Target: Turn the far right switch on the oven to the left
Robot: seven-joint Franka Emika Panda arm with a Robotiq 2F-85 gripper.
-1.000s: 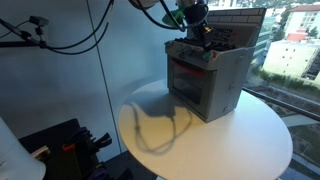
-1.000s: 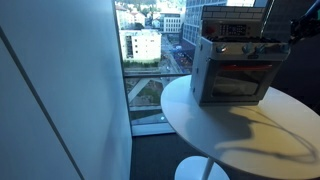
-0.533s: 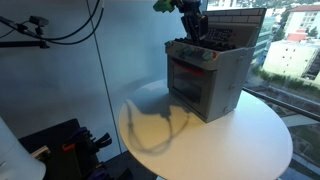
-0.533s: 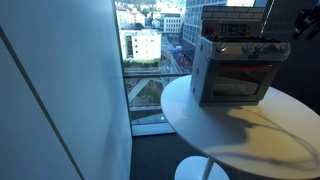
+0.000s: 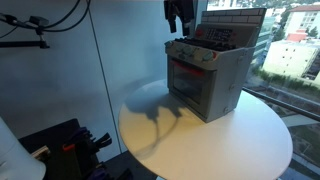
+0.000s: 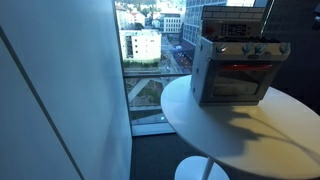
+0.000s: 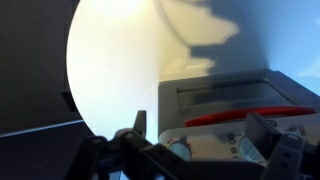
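The oven [image 5: 205, 78] is a small grey box standing upright on the round white worktop [image 5: 255, 135], near its edge. A red handle [image 6: 240, 69] crosses its front. A row of knobs [image 6: 250, 49] runs along the top front panel. The far right switch [image 6: 283, 47] sits at the row's end, its setting too small to read.

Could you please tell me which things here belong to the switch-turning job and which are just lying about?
Belong to the job:
toy oven
row of switches on its top front edge
gripper, above the oven

Just lying about:
round white table under the oven
black equipment beside the table
mounted camera
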